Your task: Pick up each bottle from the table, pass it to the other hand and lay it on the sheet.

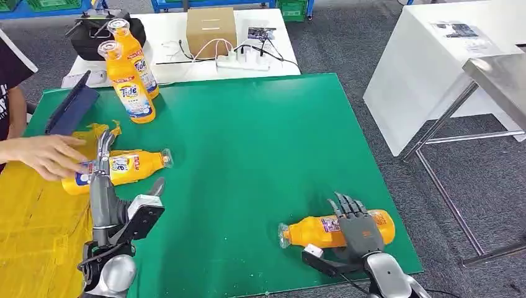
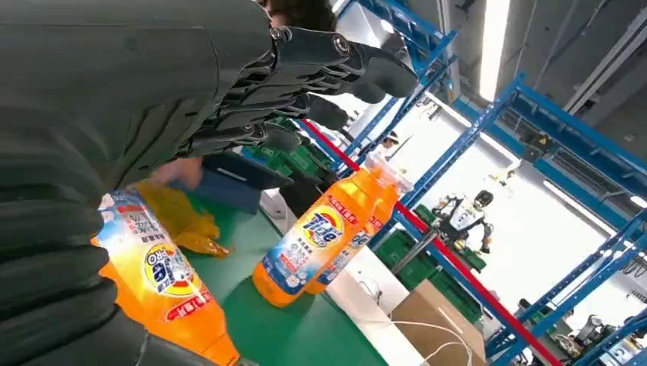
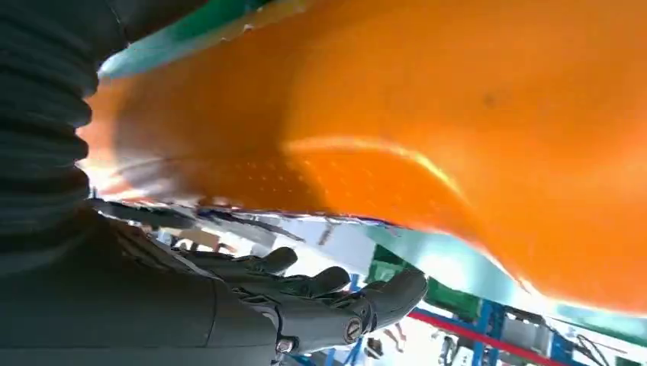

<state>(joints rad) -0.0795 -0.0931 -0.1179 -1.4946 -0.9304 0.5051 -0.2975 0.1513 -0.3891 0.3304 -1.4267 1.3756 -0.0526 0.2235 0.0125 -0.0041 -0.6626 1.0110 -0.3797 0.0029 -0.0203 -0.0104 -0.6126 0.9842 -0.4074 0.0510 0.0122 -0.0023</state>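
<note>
Two orange Tide bottles (image 1: 128,87) stand upright at the back left of the green mat (image 1: 260,143); the left wrist view shows the upright pair (image 2: 320,236) too. A third bottle (image 1: 133,166) lies at the edge of the yellow sheet (image 1: 37,230). My left hand (image 1: 105,186) hovers over it with straight, spread fingers (image 2: 336,57), and the bottle's label (image 2: 164,282) shows below the palm. A person's hand (image 1: 49,155) touches that bottle's base. A fourth bottle (image 1: 310,231) lies at the front right. My right hand (image 1: 355,226) lies across it, fingers (image 3: 328,301) straight, the orange body (image 3: 458,114) close against the palm.
A dark blue flat case (image 1: 71,108) leans at the mat's left edge. Behind the mat a white table holds a cardboard box (image 1: 211,30), a power strip (image 1: 245,61) and a black bag (image 1: 93,34). A white table (image 1: 434,68) and a metal-framed table (image 1: 502,81) stand to the right.
</note>
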